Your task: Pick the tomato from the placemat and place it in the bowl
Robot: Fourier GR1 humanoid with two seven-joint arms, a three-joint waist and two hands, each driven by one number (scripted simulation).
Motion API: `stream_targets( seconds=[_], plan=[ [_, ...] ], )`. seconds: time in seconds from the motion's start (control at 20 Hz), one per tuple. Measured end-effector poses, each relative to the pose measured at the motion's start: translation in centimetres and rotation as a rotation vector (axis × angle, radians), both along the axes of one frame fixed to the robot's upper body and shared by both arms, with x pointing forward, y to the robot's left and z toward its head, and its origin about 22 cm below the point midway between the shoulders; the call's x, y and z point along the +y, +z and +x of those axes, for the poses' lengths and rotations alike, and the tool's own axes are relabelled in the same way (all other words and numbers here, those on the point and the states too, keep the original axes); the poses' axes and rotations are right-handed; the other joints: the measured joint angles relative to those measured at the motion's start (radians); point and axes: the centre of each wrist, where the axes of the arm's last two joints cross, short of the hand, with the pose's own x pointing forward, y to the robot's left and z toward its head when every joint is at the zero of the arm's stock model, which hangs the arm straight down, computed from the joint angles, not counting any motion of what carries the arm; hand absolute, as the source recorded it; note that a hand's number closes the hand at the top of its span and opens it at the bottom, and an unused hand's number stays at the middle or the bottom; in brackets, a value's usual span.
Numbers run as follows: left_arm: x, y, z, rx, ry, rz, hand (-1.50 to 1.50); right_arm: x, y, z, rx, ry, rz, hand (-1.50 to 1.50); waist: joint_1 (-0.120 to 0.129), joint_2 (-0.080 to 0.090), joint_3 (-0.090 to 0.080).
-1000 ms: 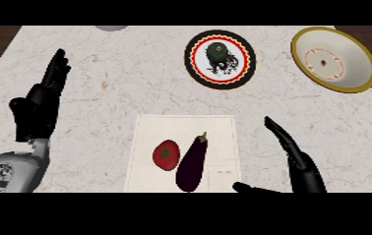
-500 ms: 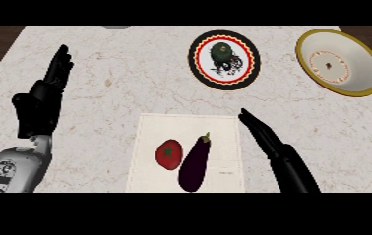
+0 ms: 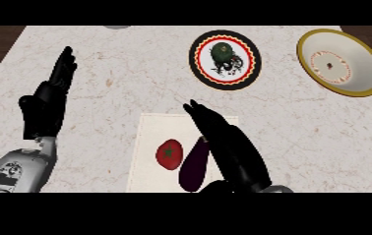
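Evidently the approach step is in hand: the right hand, fingers straight and holding nothing, is seen over the placemat above the eggplant, while the tomato, lying just left, must next be enclosed.

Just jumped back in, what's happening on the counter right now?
The right hand, fingers straight, is over the placemat, above the eggplant and beside the tomato, holding nothing. The tomato lies on the placemat, not yet in the bowl at the far right. The left hand rests open at the left.
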Motion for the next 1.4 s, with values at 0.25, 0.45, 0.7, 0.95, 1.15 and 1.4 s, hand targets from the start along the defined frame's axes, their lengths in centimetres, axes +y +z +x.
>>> stream_targets(
  seconds=[0.25,0.45,0.7,0.95,1.15,1.4],
  plan=[
    [-0.7,-0.4,0.2,0.001,0.007,0.002,0.0,2.7,-0.5,0.7,0.083,0.04,-0.096,-1.5,-0.004,0.0,0.001],
    [-0.1,0.0,-0.1,0.002,-0.002,0.004,0.0,4.3,-1.4,1.5,0.146,0.03,-0.184,-1.5,-0.002,0.0,0.001],
    [0.2,-0.3,-0.2,0.004,0.001,0.001,0.0,5.4,-2.8,2.4,0.194,0.01,-0.238,-1.5,-0.004,0.0,0.001],
    [-0.1,-0.4,0.0,-0.002,0.003,0.0,0.0,6.0,-4.6,3.2,0.213,0.001,-0.248,-1.5,-0.004,0.001,0.001],
    [-0.1,0.2,-0.3,-0.001,0.008,0.0,0.0,6.6,-6.0,3.8,0.215,0.0,-0.244,-1.5,-0.003,0.001,0.001],
    [0.0,-0.5,-0.1,0.002,-0.002,0.003,0.0,7.1,-7.9,3.7,0.224,0.012,-0.242,-1.5,-0.003,0.001,0.001]
  ],
)
